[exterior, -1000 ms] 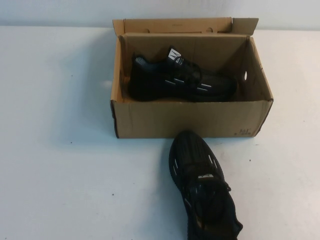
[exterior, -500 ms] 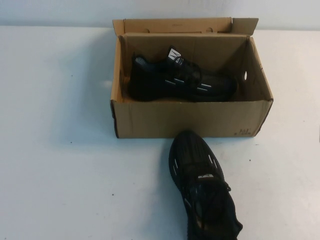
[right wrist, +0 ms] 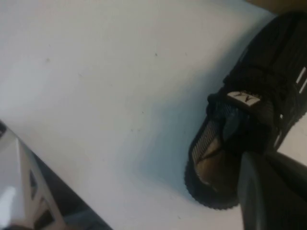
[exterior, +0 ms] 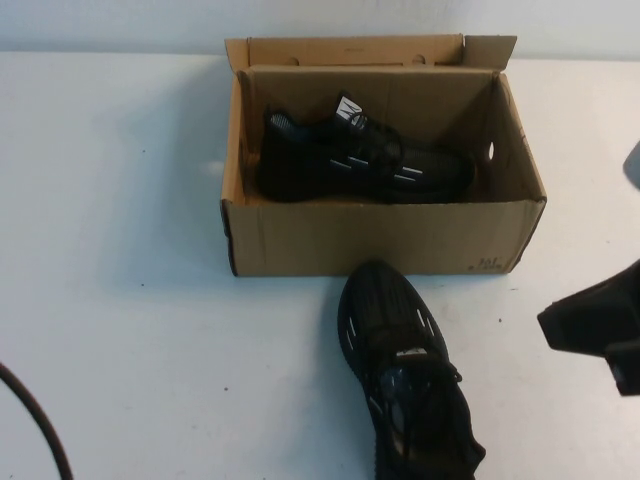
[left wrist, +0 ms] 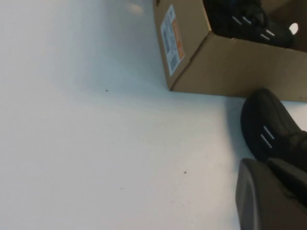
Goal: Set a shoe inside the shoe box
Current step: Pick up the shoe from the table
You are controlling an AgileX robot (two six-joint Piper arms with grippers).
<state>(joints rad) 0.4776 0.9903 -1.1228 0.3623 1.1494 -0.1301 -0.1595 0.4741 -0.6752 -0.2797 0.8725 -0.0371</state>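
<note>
The brown cardboard shoe box (exterior: 380, 240) stands open at the table's far middle, and one black sneaker (exterior: 350, 160) lies in it on its side. The second black shoe (exterior: 405, 360) lies on the table just in front of the box, toe toward it. My right gripper (exterior: 598, 322) is a dark shape at the right edge, to the right of this shoe and apart from it. In the right wrist view the gripper (right wrist: 273, 196) is close by the shoe's heel opening (right wrist: 216, 158). My left gripper (left wrist: 268, 201) shows only in the left wrist view, low near the shoe's toe (left wrist: 268, 127).
A dark cable (exterior: 35, 420) curves in at the bottom left corner. The box's end wall carries a white and orange label (left wrist: 171, 36). White table (exterior: 120, 250) spreads to the left of the box and the shoe.
My right arm has come into the high view at the right edge, and a cable has appeared at the bottom left. The box and both shoes have not moved.
</note>
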